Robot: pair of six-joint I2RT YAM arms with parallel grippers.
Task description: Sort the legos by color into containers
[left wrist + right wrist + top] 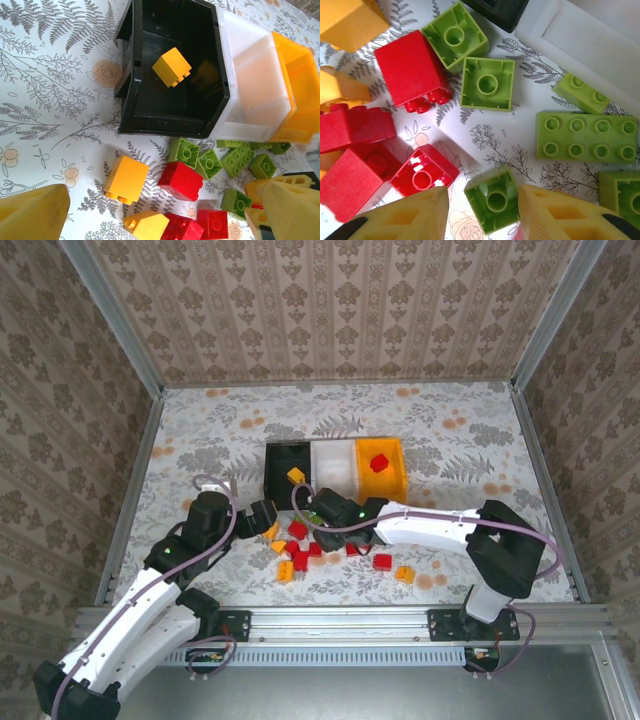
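Note:
Three containers stand in a row mid-table: black (272, 472), white (333, 478) and orange (398, 480). One yellow lego (171, 66) lies in the black bin and a red one (378, 464) in the orange bin. Loose red, yellow and green legos (298, 530) are scattered just in front of the bins. My right gripper (482, 194) is low over the pile, part open above a light green lego (492, 200) that lies open side up. My left gripper (160, 215) hangs open above a yellow lego (126, 179) and red ones (181, 180), holding nothing.
A long green plate (586, 136) and more green bricks (235, 159) lie by the white bin's front wall. A red brick (382, 561) and a yellow one (404, 574) sit apart to the right. Metal rails (135, 480) and patterned walls bound the table.

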